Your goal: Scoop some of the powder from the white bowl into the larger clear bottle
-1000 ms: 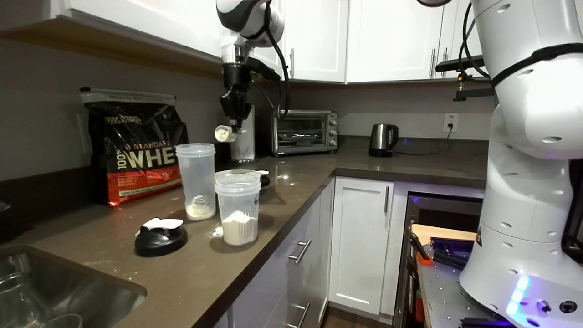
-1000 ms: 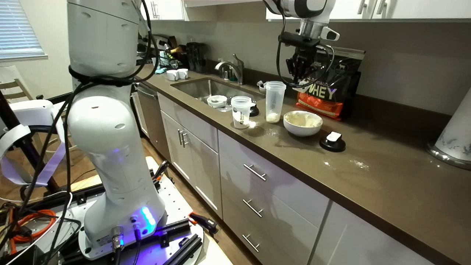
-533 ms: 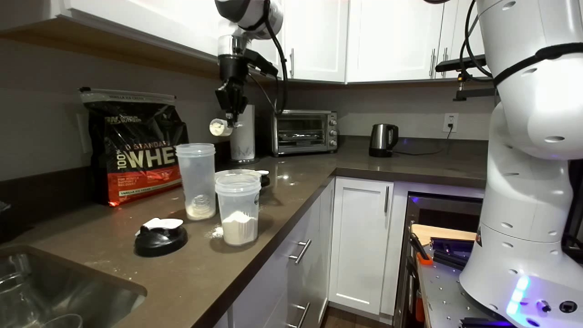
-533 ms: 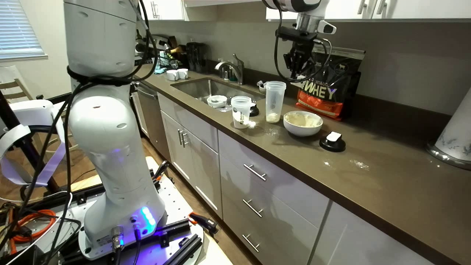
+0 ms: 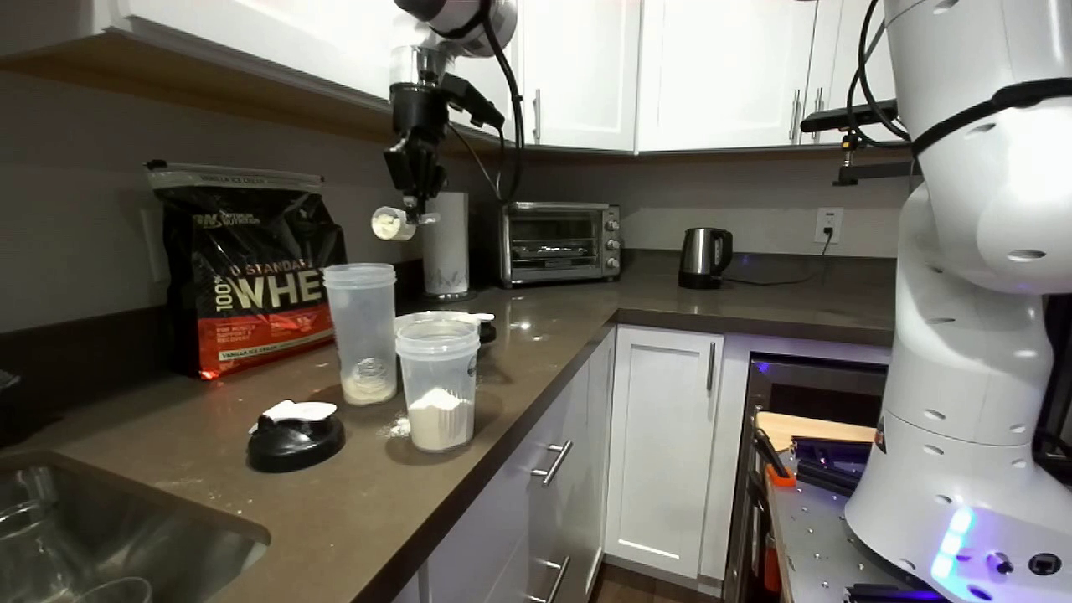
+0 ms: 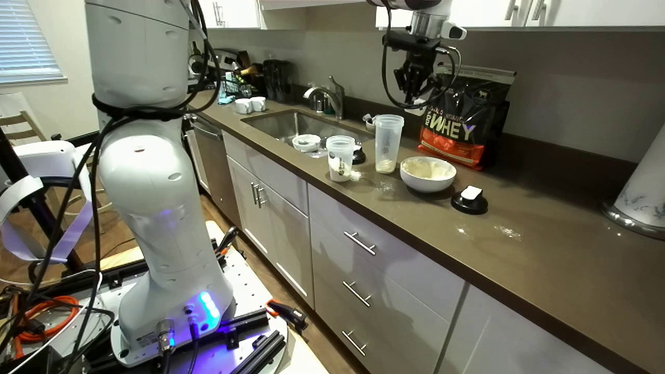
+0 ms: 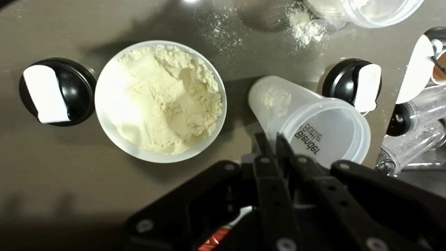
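A: Step in hand?

B: Judged: line up for the pour, then tip. Pour not yet made. Entries by size. Surface [image 6: 561,259]: carries all the ware. Black bag [image 5: 251,268]: standing near the pour site; advise leaving it clearance on any turn.

A: Target?

B: Tall clear bottle [image 5: 362,335]: upright, uncapped. Narrow mouth, tall wall, so centring matters more than speed. White bowl [image 6: 428,184]: near it, heaped; no return trip needed before this load is down.

A: Claw [image 5: 411,211]?

B: Clenched on the handle of the clear scoop [image 5: 405,229].

A: Scoop position?

B: In both exterior views it shows higher than the bottle's rim and to one side of the mouth. Overlap from above: cannot tell, claw hides it in the wrist view. Cup lies tilted well over, mouth facing sideways. Advise shifting it across at this same angle, no added roll until the whole lip is over the opening; then lower slightly and roll slowly.

A: And the powder [image 5: 386,224]?

B: In the scoop's cup, more in the bowl, some apparently at the bottle's foot. Looks clumped; likely to cling. Plan a short, gentle shake within the rim, and check the cup before backing off.
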Available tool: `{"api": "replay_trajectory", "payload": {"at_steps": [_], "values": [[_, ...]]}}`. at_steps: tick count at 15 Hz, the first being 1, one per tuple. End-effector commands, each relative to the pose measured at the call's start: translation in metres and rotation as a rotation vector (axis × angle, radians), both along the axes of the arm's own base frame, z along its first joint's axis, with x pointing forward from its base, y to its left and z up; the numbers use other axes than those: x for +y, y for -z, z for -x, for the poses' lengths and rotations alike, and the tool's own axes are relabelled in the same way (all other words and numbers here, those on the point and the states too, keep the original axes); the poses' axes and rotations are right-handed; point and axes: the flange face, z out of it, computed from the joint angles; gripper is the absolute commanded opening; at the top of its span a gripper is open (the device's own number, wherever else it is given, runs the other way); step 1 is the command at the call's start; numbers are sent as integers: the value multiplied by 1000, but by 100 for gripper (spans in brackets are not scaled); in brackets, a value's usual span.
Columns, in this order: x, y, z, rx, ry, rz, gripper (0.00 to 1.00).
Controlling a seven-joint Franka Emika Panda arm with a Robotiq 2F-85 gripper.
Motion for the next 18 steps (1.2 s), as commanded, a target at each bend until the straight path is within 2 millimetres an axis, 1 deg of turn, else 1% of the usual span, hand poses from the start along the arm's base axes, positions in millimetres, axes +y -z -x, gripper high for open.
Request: {"api": "replay_trajectory", "payload": {"at_steps": [1,7,13,18], "values": [[9,-12,7,-9,-29,3,2],[29,-11,11,-22,-58,27,2],[49,-4,14,-23,-104,70,2],[57,3,11,-46,-136,122,2]]}}
